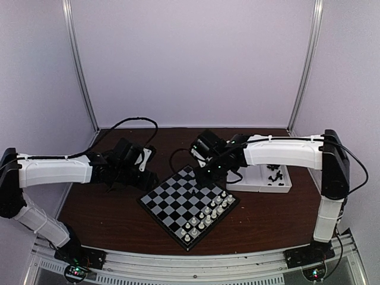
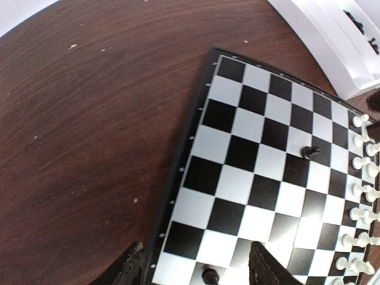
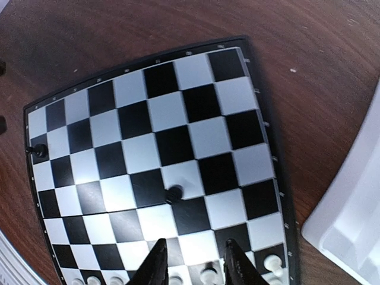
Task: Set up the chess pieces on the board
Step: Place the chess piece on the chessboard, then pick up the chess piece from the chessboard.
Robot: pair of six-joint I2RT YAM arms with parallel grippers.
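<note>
The board lies as a diamond between the two arms. One of the black chess pieces stands alone near mid-board, also seen in the left wrist view. A second black piece sits on an edge square next to the corner. My right gripper hovers open above the board with nothing between its fingers, the mid-board piece just ahead of it. My left gripper is open wide over the board's corner; the edge piece stands below the gap, touched by neither finger.
White chessmen fill two rows along the board's near-right side. A white compartment tray with several black pieces sits right of the board. Bare brown tabletop lies left of the board.
</note>
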